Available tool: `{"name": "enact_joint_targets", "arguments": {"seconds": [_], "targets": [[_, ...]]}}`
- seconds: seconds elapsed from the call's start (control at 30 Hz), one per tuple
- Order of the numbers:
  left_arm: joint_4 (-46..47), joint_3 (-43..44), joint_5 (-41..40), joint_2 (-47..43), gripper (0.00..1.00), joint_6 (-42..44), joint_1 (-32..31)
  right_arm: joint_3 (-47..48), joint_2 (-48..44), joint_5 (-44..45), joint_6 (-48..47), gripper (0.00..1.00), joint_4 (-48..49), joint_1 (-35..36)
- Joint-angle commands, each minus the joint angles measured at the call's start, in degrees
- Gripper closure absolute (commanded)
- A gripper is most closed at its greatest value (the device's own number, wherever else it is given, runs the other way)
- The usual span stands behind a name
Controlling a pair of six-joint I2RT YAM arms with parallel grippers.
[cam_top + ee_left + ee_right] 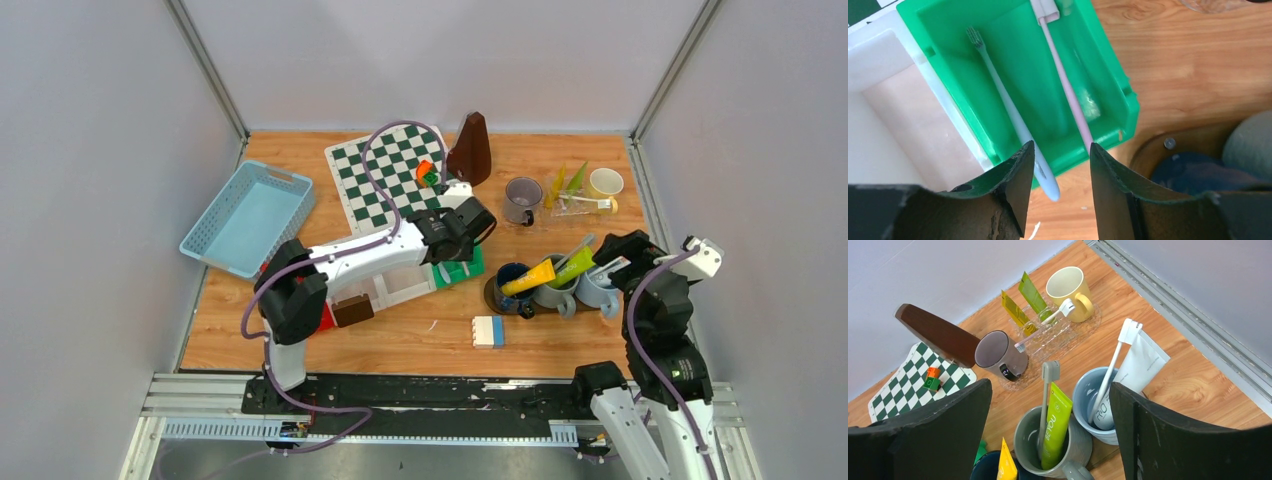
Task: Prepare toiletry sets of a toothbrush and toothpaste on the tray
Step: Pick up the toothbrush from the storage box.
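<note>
Left gripper (1060,150), half spread and pinching nothing, hangs over the green bin (1108,70) on the counter (1188,60). Right gripper (1050,387), spread wide and empty, hangs over three of the five mugs: grey-green mug (1075,446), light blue mug (1080,392) and dark blue mug (983,471), lower centre. Grey mug (998,354) and yellow mug (1068,287) stand on the glass tray (1083,327) above. There are five tubes; the green tube (1055,425) reads BEYOU. Five toothbrushes: blue toothbrush (1008,105) and pink toothbrush (1065,80) in the bin, one on the tray, two in mugs.

Colours across the light brown, wood-grain worktop (420,340)
The bin (1108,75) is bright green, with a pale blue toothbrush (1008,107) and a pink toothbrush (1068,95); the mat (395,175) has green-white squares; light blue basket (248,218); pale yellow mug (1073,300); grey mug (1008,362).
</note>
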Motion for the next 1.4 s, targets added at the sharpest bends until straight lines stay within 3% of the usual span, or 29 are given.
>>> {"name": "enact_joint_targets", "arguments": {"seconds": [0.0, 0.47, 0.63, 0.9, 1.07, 1.37], "targets": [[-0.34, 4.04, 2.93, 3.31, 0.49, -2.29, 2.7, -0.82, -2.07, 1.2, -2.23, 0.11, 2.48, 0.07], [2.04, 7.74, 9.49, 12.88, 0.52, -3.06, 6.24, -4.16, -5.57, 0.98, -2.77, 0.1, 3.84, 0.15], [1.94, 7.79, 11.28, 14.55, 0.6, -4.16, 6.82, -4.49, -6.06, 0.74, -2.95, 0.1, 4.18, 0.21], [2.6, 5.03, 10.19, 10.19, 0.79, -4.96, 6.91, -4.2, -6.01, -0.1, -3.25, 0.1, 4.47, 0.17], [4.31, 1.87, 9.4, 5.68, 0.96, -5.69, 6.92, -3.33, -5.44, -1.61, -3.74, 0.1, 4.49, 0.18], [5.68, -0.65, 9.52, -2.06, 1.0, -5.97, 6.83, -0.23, -3.05, -5.2, -3.84, 0.1, 3.89, 0.18]]}}
